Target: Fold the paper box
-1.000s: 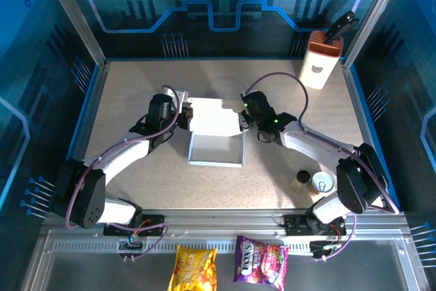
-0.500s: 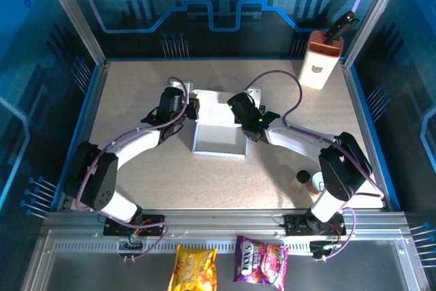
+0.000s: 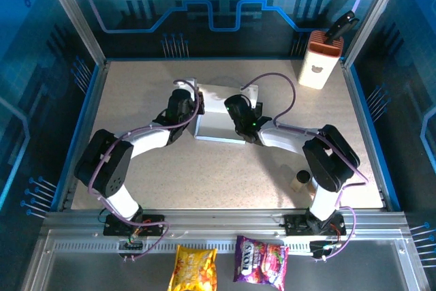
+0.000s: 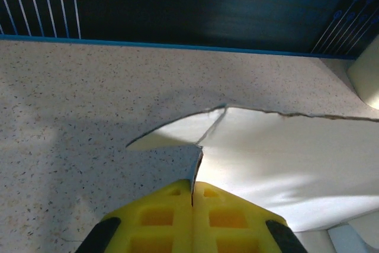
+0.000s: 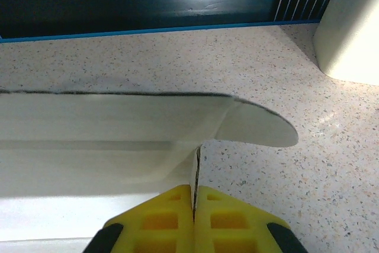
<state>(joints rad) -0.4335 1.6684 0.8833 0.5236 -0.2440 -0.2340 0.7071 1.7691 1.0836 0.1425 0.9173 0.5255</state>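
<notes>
We see a big speckled table (image 3: 136, 182) with blue walls around it. Two white and black arms reach in from the near edge. The left arm (image 3: 136, 146) comes from the left and the right arm (image 3: 300, 142) comes from the right. They meet in the middle of the table.

Between them lies the paper box (image 3: 218, 124). It is pale and white, and it sits in the middle of the table, a bit toward the back.

A tall container (image 3: 319, 66) stands in the far right corner. It is white with an orange top and a bear face.

In front of the table, on the metal rail, lie a yellow snack bag (image 3: 196, 268) and a purple snack bag (image 3: 261, 258).

The left gripper (image 4: 192, 185) is at the left side of the box. Its yellow jaws are pressed together on a thin edge of the card. The right gripper (image 5: 194, 189) is at the right side of the box. Its jaws pinch the card too, just under a round flap.

A small brown tube (image 3: 300, 180) stands near the right arm.
</notes>
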